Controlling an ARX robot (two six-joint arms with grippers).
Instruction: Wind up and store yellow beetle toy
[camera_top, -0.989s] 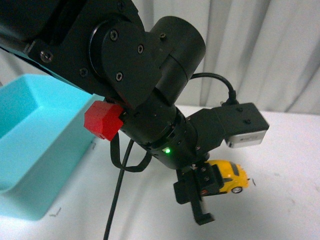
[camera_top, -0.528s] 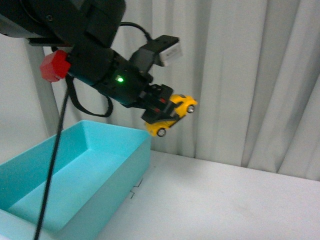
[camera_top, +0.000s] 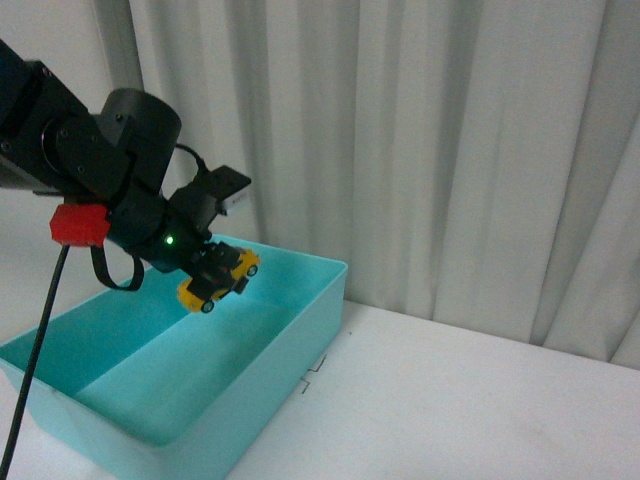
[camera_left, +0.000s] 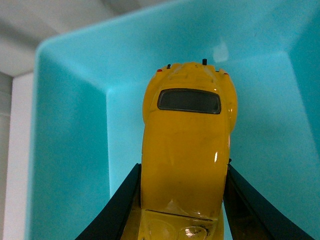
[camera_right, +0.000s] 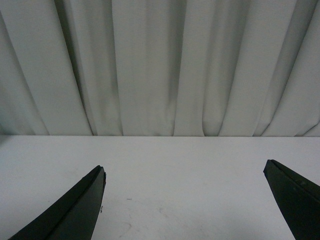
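Above turquoise bin (camera_top: 292, 368) | yellow beetle toy (camera_top: 215, 282) pinched between jaws of left gripper (camera_left: 183, 172) | right gripper (camera_right: 184, 167) spread

A box (camera_top: 292, 338) sat on the left part of the table (camera_top: 480, 410). Bare table lay to the right of the box and in front of it. A curtain (camera_top: 420, 150) hung behind the table and behind the box.

The left arm reached in from the left, above the box. The left gripper (camera_top: 222, 272) held a toy car (camera_top: 218, 280) between its two fingers, one finger on each side of the car. The car was up in the air over the inside of the box, near the back wall. It was tilted and did not touch the box.

The right gripper (camera_right: 184, 166) was over the bare table, facing the curtain, with its fingers far apart.
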